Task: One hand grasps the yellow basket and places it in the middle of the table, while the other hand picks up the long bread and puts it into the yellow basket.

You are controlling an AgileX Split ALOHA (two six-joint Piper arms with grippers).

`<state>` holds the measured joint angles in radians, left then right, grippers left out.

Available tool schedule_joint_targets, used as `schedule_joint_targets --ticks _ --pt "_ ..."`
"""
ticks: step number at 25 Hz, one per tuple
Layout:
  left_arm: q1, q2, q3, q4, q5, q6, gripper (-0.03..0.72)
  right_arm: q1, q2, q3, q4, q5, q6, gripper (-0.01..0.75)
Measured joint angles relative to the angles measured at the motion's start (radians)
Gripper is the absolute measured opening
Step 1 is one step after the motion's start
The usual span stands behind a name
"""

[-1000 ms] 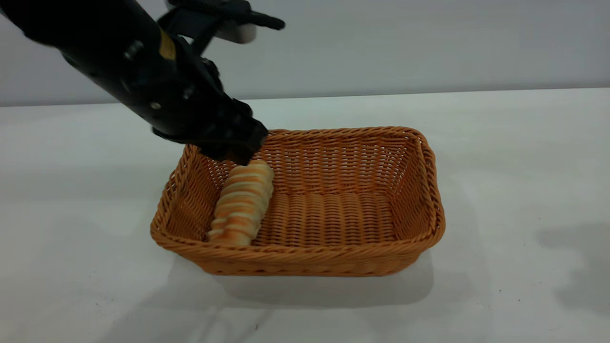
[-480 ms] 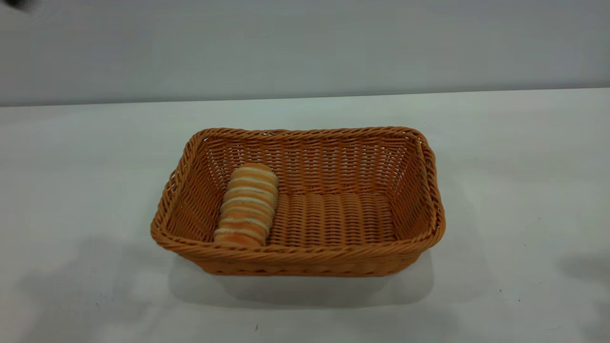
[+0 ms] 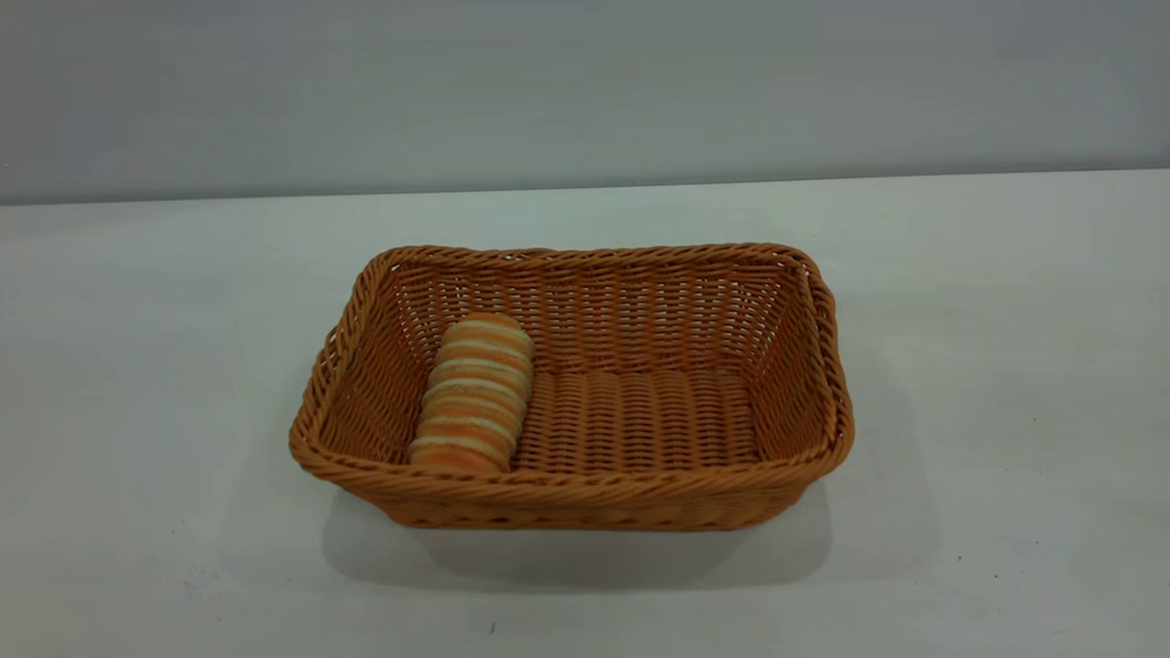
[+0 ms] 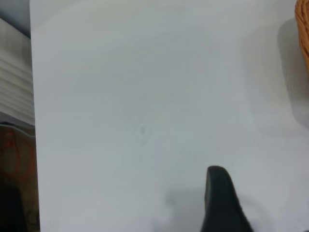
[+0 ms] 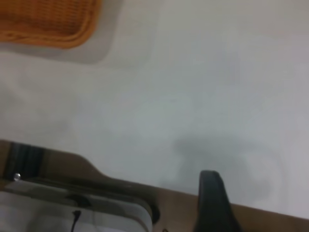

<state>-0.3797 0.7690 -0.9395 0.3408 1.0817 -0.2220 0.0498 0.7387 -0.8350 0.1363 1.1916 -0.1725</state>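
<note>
Long bread (image 3: pixel 475 395) lies inside yellow basket (image 3: pixel 585 498) on the worktop (image 3: pixel 1005 366), away from each claw; whether either is wide or narrow cannot be told.

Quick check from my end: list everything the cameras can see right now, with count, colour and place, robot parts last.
yellow basket: one, orange-tan wicker, standing mid-table.
long bread: one, striped orange-brown and cream, lying inside the basket by its left end wall.
table: one, white, with a few dark specks, under the basket.
left gripper: one dark finger shows in the left wrist view, over bare table away from the basket.
right gripper: one dark finger shows in the right wrist view, near the table's edge, away from the basket.
</note>
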Motion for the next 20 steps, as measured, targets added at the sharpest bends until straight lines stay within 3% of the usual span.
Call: schedule_joint_targets --ticks 11,20 --pt "0.0 -0.418 0.269 -0.072 0.024 0.013 0.486 0.0 -0.443 0.233 0.065 0.014 -0.155 0.522" --pt "0.0 -0.674 0.394 -0.117 0.079 0.017 0.486 0.0 -0.601 0.35 0.06 -0.022 -0.159 0.522"
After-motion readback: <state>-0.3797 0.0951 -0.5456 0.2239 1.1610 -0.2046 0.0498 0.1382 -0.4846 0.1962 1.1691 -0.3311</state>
